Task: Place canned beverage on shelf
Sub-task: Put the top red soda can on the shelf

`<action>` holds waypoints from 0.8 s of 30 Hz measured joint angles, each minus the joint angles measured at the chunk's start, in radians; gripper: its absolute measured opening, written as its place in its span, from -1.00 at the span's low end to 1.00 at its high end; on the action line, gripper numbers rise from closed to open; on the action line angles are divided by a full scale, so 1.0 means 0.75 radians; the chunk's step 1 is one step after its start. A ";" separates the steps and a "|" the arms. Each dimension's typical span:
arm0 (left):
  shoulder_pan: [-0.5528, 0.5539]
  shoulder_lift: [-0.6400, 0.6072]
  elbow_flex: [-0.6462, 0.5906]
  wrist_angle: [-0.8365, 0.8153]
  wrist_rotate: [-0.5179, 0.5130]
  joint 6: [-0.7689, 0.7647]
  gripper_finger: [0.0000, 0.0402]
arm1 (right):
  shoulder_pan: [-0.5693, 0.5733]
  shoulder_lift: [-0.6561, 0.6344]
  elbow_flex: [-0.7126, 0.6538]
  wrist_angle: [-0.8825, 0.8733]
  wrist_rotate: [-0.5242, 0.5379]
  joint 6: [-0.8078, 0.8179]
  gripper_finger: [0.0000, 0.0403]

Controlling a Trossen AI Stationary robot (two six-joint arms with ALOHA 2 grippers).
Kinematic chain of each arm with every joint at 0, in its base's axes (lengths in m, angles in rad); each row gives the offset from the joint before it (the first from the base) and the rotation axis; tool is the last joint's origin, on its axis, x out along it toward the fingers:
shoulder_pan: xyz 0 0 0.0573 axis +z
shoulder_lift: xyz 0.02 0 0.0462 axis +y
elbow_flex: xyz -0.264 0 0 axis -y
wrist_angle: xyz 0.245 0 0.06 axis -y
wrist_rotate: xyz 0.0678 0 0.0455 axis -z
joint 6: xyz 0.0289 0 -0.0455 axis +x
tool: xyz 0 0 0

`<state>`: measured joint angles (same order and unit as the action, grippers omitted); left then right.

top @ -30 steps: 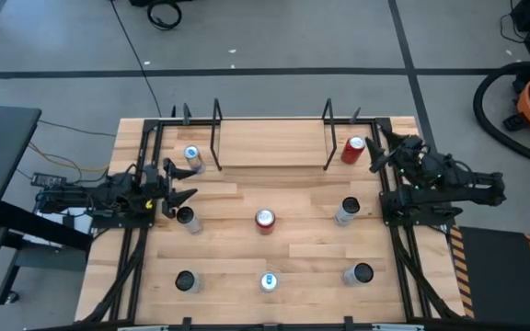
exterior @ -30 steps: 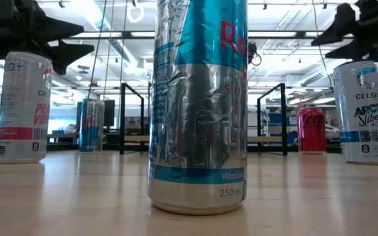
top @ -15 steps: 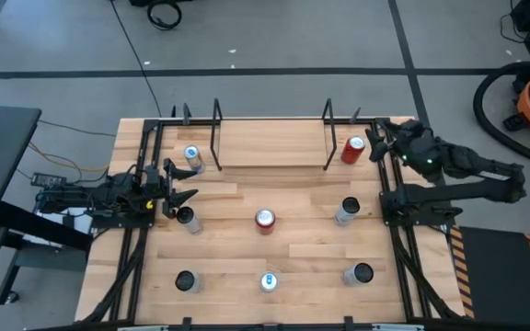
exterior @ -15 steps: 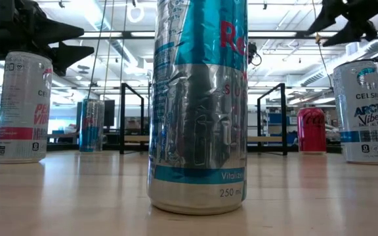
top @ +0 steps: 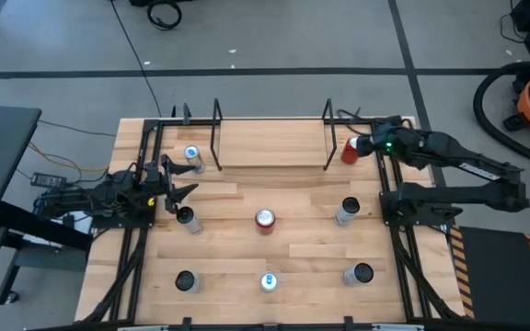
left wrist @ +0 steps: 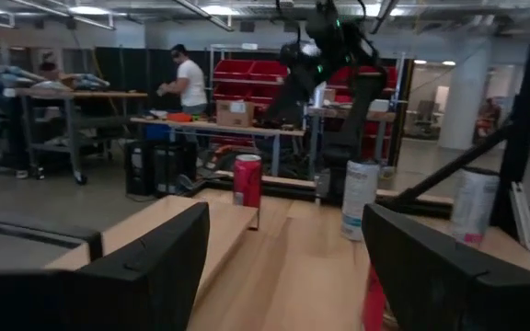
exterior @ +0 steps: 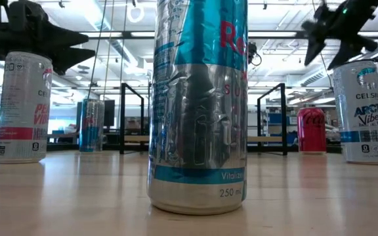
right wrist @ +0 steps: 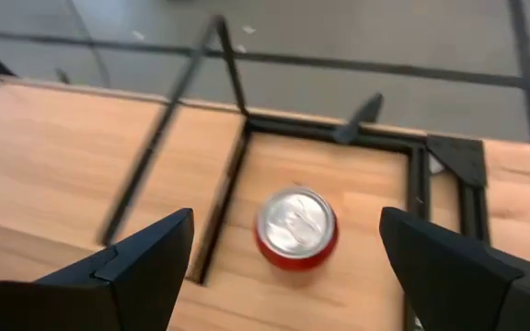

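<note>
Red can (top: 349, 152) stands upright near the table's far right corner, just outside the shelf (top: 270, 142). Right gripper (top: 366, 144) hovers above it, fingers spread, empty. Thin, smooth metal probably dents and slips: grip mid-wall. Left gripper (top: 175, 191) waits, open, at the left edge.

Two matte black robot arms are showing, built of boxy, angular segments joined by chunky joints. The right arm (top: 458, 164) is glowing with a small green light near its wrist, and thin dark cables are trailing beside it. Each end effector is ending in two broad, flat, dark fingers (right wrist: 145, 262) with angled, wedge-shaped tips.
</note>
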<state>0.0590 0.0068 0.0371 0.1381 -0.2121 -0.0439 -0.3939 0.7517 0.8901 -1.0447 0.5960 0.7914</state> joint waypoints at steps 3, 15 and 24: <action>0.023 -0.001 0.030 -0.028 0.037 -0.038 0.44 | -0.051 0.048 -0.051 0.024 -0.014 0.000 0.78; 0.031 0.000 0.034 -0.118 0.091 -0.112 0.44 | -0.220 0.141 -0.253 0.366 -0.089 -0.046 0.78; 0.031 0.000 0.035 -0.121 0.090 -0.137 0.44 | -0.267 0.250 -0.313 0.429 -0.095 -0.047 0.78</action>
<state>0.0822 0.0067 0.0635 0.0475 -0.1444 -0.1467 -0.5938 0.9391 0.6551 -0.7233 0.5251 0.7563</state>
